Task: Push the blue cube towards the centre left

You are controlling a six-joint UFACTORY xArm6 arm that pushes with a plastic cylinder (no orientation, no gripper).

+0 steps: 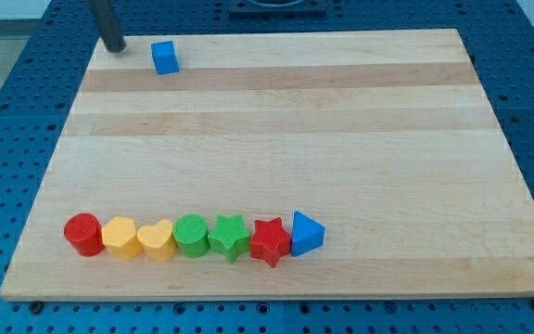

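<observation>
The blue cube (164, 57) sits near the top left of the wooden board (276, 121). My tip (114, 46) stands at the board's top left corner, a short way to the left of the cube and slightly above it in the view. There is a gap between tip and cube; they do not touch.
A row of blocks lies near the view's bottom left: red cylinder (83, 234), yellow block (120, 237), yellow heart (157, 241), green cylinder (192, 236), green star (229, 237), red star (270, 242), blue triangle (307, 233). A blue perforated table (7, 111) surrounds the board.
</observation>
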